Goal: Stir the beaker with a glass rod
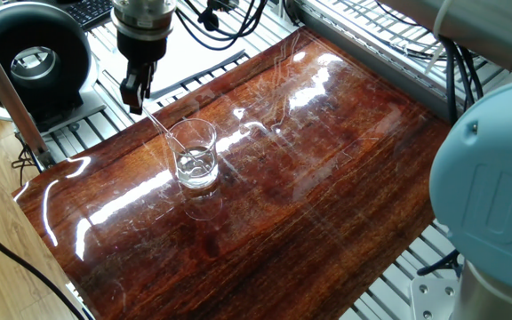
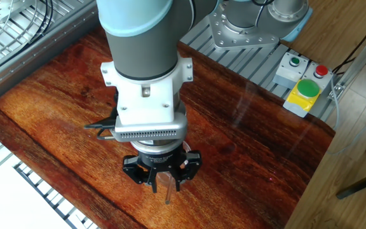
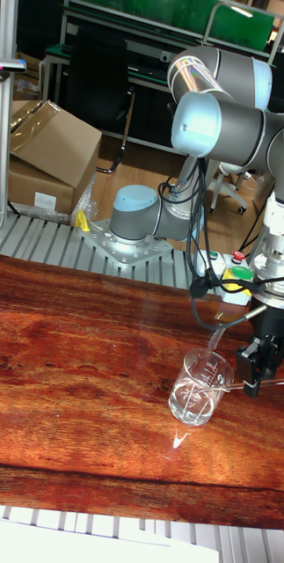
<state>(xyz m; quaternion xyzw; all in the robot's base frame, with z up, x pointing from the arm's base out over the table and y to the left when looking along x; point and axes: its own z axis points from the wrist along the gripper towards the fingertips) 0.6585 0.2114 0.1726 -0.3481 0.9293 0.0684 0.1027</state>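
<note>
Beaker upright on the wooden table, toward the left end in one fixed view; clear glass, a shallow pool of clear liquid at the bottom (surface catching a bright glint). Same beaker in the tall fixed view, standing near the table's front right, with a small pouring lip at the rim. Hidden behind the arm in the other fixed view.

Rod slanting down into the beaker: lower end inside the glass, down by the liquid, upper end running up and left over the rim to the gripper. In the tall view, rod faintly visible as a thin line from the beaker's rim across to the gripper.

Gripper above and just beyond the beaker's rim, off to its side rather than over its centre, fingers pointing down, about half open on the rod's upper end. From the other fixed view, gripper seen from behind the wrist, with the thin rod showing just below the fingers against the table.

Green button box off the table's far corner.
</note>
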